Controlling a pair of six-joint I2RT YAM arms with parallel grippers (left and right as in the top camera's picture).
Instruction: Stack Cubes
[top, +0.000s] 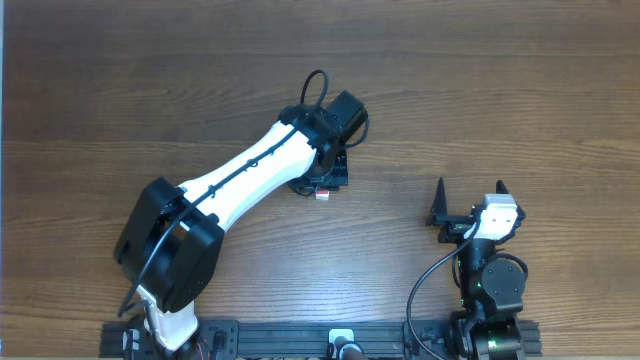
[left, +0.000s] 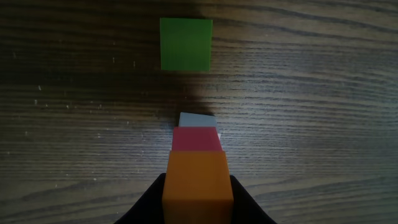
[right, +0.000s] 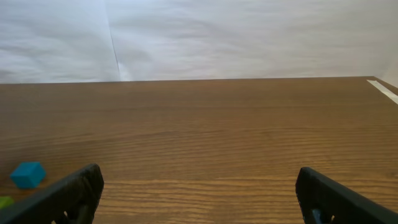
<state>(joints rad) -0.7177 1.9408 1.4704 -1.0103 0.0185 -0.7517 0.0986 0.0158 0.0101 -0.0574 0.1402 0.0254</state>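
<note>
From above: left claw (top: 320, 182) out over the middle of the table (top: 520, 80), a sliver of red cube (top: 322, 194) just beneath its tips. Right claw (top: 468, 205) close to its own base, fingers spread wide, nothing between them, well apart from the stack.

Through the left wrist camera: left claw clenched on an orange cube (left: 198, 183), one dark finger against each side. Directly under the claw, red cube atop a grey cube (left: 198, 118), a strip of grey showing past the red. Impossible to tell whether the orange already seated on the red or held just above it. Green cube (left: 186, 43) out past the claw's tips and apart from the stack.

Through the right wrist camera: open fingers framing the table, a blue cube (right: 28, 174) lying off to the left of the claw, pale wall (right: 249, 37) beyond the far edge.

Likely trouble from here: a tipped or toppled stack, brought on by letting go with the orange cube not yet flat and centred; a sideways drag on opening, from one finger parting later than the other; a knock to the lower pair during the lift away. Green and blue yet to go on, each added to a taller, shakier column.
</note>
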